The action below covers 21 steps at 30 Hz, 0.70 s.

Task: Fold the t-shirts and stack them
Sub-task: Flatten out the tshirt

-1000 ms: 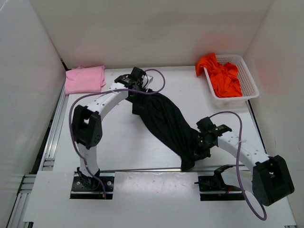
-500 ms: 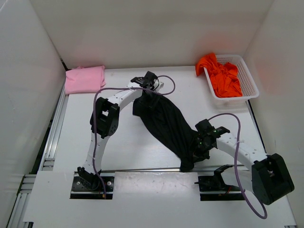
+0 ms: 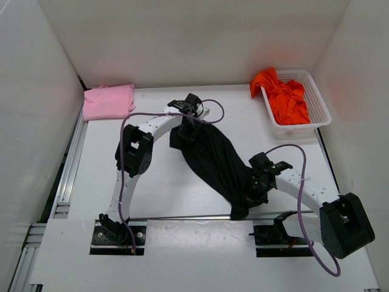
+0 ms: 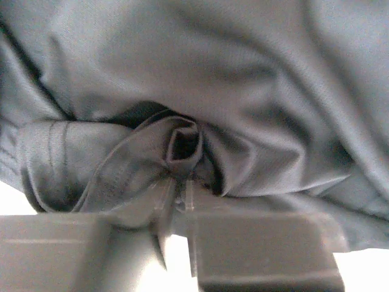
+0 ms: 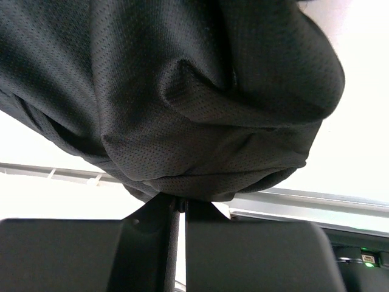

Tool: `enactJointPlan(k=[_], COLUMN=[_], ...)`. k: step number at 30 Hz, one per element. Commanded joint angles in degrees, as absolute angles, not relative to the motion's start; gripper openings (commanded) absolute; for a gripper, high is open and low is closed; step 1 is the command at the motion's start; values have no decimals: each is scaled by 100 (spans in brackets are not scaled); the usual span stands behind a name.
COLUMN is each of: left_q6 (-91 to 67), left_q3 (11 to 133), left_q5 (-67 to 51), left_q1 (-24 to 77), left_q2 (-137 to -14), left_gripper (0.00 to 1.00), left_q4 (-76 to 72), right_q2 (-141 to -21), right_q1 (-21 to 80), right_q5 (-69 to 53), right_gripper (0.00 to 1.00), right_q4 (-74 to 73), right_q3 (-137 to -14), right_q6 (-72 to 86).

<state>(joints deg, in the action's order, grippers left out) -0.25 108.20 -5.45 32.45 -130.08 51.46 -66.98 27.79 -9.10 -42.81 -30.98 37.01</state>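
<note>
Compared with a second ago, the left gripper [image 3: 191,119] is sitting further right, over the far end of the black shirt [image 3: 213,155], and its jaws are standing nearly together instead of wide. In the left wrist view its fingers [image 4: 255,249] are pinching a rolled tuck of dark fabric between their tips, so it is gripping the black shirt. The left arm's elbow is also standing closer to the middle of the table [image 3: 152,182] than before. The right gripper [image 3: 254,194] is staying where it was, at the near end of the same shirt. In its wrist view the fingers [image 5: 243,255] are pressing together with a bunched edge of cloth caught at their tips, and the fabric is bulging out just beyond them.

The black shirt is stretching in a crumpled diagonal band between the two grippers, from the far centre of the table towards the near right. The pink shirt [image 3: 108,101] is lying folded at the far left corner, well apart from both arms. The orange shirt [image 3: 285,97] is lying heaped in the basket [image 3: 321,100] at the far right corner, with one part spilling over the basket's left rim.
</note>
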Motion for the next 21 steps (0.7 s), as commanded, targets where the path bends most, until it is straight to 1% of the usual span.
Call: enactJointPlan(k=[1,3,5,8,9,12,13,16,18,19,21], left_q6=[0,0,0,0,0,0,0,0,0,0,0], left_q3=[11258,11259,11320,11618,11741,12251,12417,12323,11938,11300,10525], left_q5=[-573,-519,-352,-37,43,368,491,440,379,326,202], left_q1=[3270,3217,3130,2813,2621,2252,2163,1865,1794,1793,1793], left_q2=[-12876,-12754,-12430,-12086,-11859,-11341,-11190,-10505,-10109,-9672,-9222], left_gripper=[10,10,10,10,10,10,10,10,10,12,13], left_q4=[5036,5036,5036,4983,4983,4931,4878,4825,4825,4825,4825], right_q2=[-6715,-6820,-7083,-7785,-8257,-9084,-9227,-9387,-9090,-8940,-8439], right_q1=[2804,2717,2418,1812,1663,1057,968,835,835,835,888], right_q5=[-730,-677,-624,-624,-624,-694,-894,-1247,-1388,-1615,-1853], right_gripper=[0,0,0,0,0,0,0,0,0,0,0], right_q4=[-4420,-4421,-4474,-4762,-4929,-5650,-5851,-5854,-5661,-5530,-5082], right_q3=[-3331,-3690,-4067,-5506,-6616,-8563,-9761,-11070,-10979,-10403,-9584], right_q6=[3578,3473,3183,2570,2419,2136,2084,2223,2407,2469,2645])
